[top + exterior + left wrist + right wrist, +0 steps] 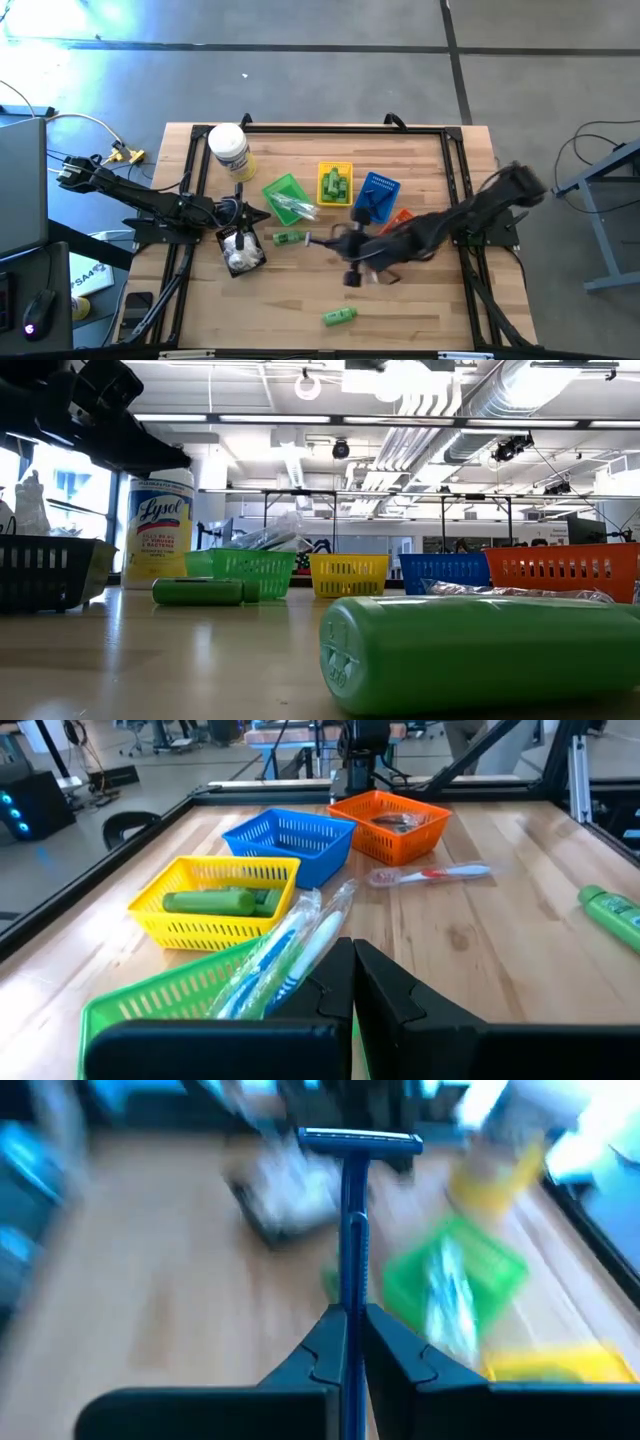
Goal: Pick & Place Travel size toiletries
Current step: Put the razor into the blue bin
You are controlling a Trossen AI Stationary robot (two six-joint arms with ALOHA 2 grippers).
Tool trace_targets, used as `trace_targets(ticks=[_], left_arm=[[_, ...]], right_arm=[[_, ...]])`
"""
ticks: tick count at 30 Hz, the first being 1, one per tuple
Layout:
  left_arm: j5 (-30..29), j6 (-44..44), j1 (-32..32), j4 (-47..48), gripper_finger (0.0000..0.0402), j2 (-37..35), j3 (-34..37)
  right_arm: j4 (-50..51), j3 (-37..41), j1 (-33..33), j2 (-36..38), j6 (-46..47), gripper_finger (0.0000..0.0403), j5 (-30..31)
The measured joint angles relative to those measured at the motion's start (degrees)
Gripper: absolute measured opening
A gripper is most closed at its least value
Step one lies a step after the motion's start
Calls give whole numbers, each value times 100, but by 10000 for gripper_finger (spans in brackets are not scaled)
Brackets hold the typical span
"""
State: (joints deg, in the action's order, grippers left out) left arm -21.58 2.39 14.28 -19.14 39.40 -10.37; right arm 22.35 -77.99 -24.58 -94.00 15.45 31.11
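Blue-handled razor [345, 1250] stands pinched between the right gripper's [348, 1342] jaws, above the counter [420, 310] centre. The left gripper [352, 982], jaws clenched on nothing, hangs at nine o'clock beside the black basket [240, 250]. The white jar [160, 525] reads "Lysol".

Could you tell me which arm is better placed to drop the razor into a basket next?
The right. Its hand is already shut on the razor, near the blue basket. The left hand, shut and empty, sits by the black basket.
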Motion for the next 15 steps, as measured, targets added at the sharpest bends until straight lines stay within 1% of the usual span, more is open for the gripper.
trace_targets(ticks=[4, 7, 10, 12, 15], left_arm=[[2, -62, -1, -46, 1, -1, 0], [2, -61, -2, -39, 1, 0, 0], [2, -61, -1, -35, 1, 0, 0], [2, -62, -2, -35, 1, 0, 0], [9, -19, -1, 0, 1, 0, 0]], right_arm=[[-1491, 1230, 83, 1228, -530, 10, -570], [-2626, 2331, 305, 2094, -603, 3, -922], [-3693, 3454, 538, 2801, -415, 0, -1054], [-4204, 4150, 697, 3185, -266, 0, -1095], [-4926, 4925, 901, 3535, 46, 0, -1377]])
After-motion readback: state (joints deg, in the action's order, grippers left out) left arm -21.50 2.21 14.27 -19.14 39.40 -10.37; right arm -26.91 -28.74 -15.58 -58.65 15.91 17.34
